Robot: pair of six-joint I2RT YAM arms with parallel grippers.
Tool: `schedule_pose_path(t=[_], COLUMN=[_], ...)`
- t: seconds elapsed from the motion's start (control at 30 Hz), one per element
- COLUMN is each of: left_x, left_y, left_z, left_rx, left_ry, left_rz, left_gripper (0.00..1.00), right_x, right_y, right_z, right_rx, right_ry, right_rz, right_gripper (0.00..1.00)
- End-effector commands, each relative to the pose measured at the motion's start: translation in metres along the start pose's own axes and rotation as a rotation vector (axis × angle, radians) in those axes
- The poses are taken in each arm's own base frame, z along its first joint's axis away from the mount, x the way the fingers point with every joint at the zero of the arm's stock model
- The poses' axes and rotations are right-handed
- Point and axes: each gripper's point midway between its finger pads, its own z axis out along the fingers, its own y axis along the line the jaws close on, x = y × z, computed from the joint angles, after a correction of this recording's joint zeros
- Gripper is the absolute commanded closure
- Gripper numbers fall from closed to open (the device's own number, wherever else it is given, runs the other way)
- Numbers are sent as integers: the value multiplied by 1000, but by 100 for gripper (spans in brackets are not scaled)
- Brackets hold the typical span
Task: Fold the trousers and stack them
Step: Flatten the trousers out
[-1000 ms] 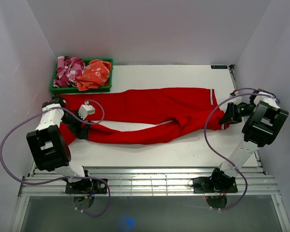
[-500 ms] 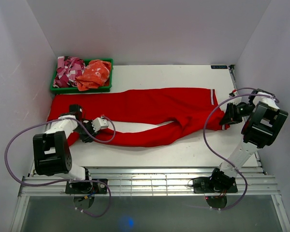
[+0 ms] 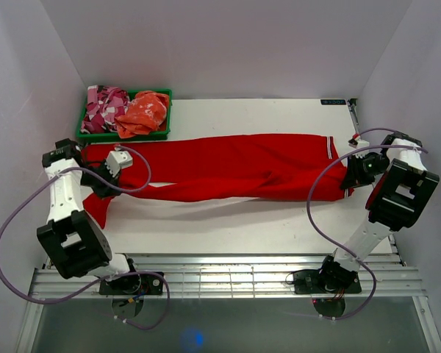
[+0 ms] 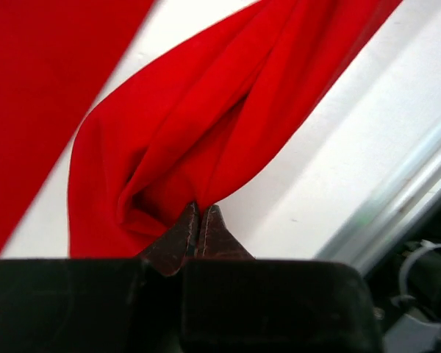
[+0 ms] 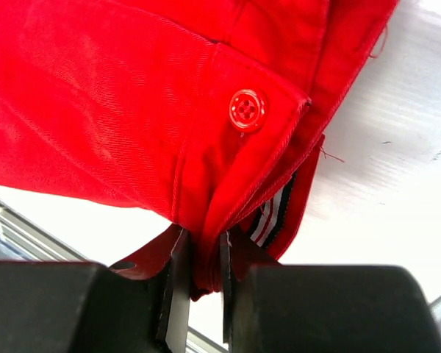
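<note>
the red trousers (image 3: 228, 168) lie stretched across the middle of the white table (image 3: 242, 224). in the top view the waistband is at the right and the leg ends at the left, just below the green bin (image 3: 125, 135) in the upper left. the main risk seems to be the near leg: it is held up off the table, but a loose tail of cloth droops towards the lower left, so an uneven pull by the two arms could twist the fold or drag the whole garment askew. slipping is a second risk, since each grip takes only a small pinch of cloth. the left gripper (image 4: 200, 224) is closed tight, its fingertips meeting on a bunched fold of the leg. the right gripper (image 5: 202, 254) stands narrowly parted, clamped on the waistband edge just below the red button (image 5: 247, 109).
</note>
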Motion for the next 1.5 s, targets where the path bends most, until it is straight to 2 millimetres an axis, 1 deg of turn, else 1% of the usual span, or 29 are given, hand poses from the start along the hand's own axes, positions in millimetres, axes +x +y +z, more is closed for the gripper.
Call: schedule_pose_path(t=[0.0, 0.03, 0.1, 0.13, 0.17, 0.2, 0.23, 0.27, 0.3, 0.4, 0.43, 0.5, 0.57, 0.6, 0.7, 0.73, 0.8, 0.83, 0.87, 0.9, 0.93, 0.97, 1.0, 1.03, 1.07, 1.1, 1.17, 1.27, 1.47], left_x=[19, 13, -2, 1, -8, -11, -2, -11, -11, -7, -7, -10, -11, -17, -13, -12, -10, -14, -1, 1, -4, 17, 20, 25, 40, 44, 57, 76, 93], left_y=[-31, -28, 5, 16, 44, 54, 61, 84, 91, 114, 116, 121, 125, 132, 143, 138, 142, 140, 125, 125, 119, 101, 102, 93, 70, 79, 70, 60, 72], left_z=[10, 21, 33, 62, 65, 74, 98, 101, 107, 127, 129, 129, 121, 108, 84, 63, 44, 19, 22, 17, -4, 6, 3, 3, 8, 7, 11, 33, 75], left_rx=[177, 227, 266, 368, 349, 372, 427, 406, 420, 428, 433, 429, 395, 337, 191, 106, -12, -109, -111, -157, -237, -239, -288, -303, -322, -393, -430, -392, -306], left_ry=[27, -18, -66, -93, -123, -129, -114, -149, -139, -140, -133, -148, -160, -178, -181, -153, -134, -109, -70, -59, -58, 5, 9, 22, 65, 71, 113, 142, 167], left_rz=[-162, -237, -441, -578, -607, -694, -776, -794, -878, -962, -1000, -1004, -977, -928, -797, -753, -632, -565, -525, -472, -411, -413, -335, -294, -264, -173, -101, -61, -37], left_gripper=[100, 100, 100, 100, 100, 100, 100, 100, 100, 96, 91, 71, 47, 34, 25, 8, 6, 4, 4, 4, 4, 3, 2, 2, 2, 2, 2, 2, 2], right_x=[-6, -8, -14, -15, -17, -15, -19, -19, -16, -16, -17, -25, -31, -34, -40, -40, -40, -40, -41, -41, -42, -42, -42, -41, -42, -41, -40, -41, -38], right_y=[-37, -39, -46, -48, -50, -54, -58, -59, -63, -70, -71, -73, -70, -68, -66, -66, -65, -64, -63, -61, -61, -61, -62, -63, -63, -64, -65, -65, -61], right_z=[-23, -22, -17, -14, -12, -5, -4, -2, 4, 13, 15, 17, 19, 20, 21, 22, 23, 23, 24, 25, 25, 26, 25, 27, 27, 27, 27, 26, 27], right_rx=[189, 191, 189, 184, 183, 174, 180, 178, 174, 180, 182, 179, 171, 166, 177, 179, 178, 178, 175, 173, 175, 180, 190, 192, 197, 203, 206, 211, 205], right_ry=[1, -1, 1, 10, 16, 33, 37, 48, 70, 103, 104, 93, 85, 80, 56, 53, 45, 42, 38, 36, 35, 36, 39, 41, 43, 47, 51, 54, 66], right_rz=[-139, -141, -135, -132, -128, -115, -118, -119, -113, -110, -104, -102, -85, -83, -50, -37, -4, 5, 12, 24, 28, 28, 37, 37, 32, 30, 27, 20, 0], right_gripper=[92, 92, 92, 92, 92, 92, 92, 92, 92, 92, 92, 92, 92, 92, 92, 92, 92, 92, 92, 92, 92, 92, 92, 92, 92, 92, 92, 92, 92])
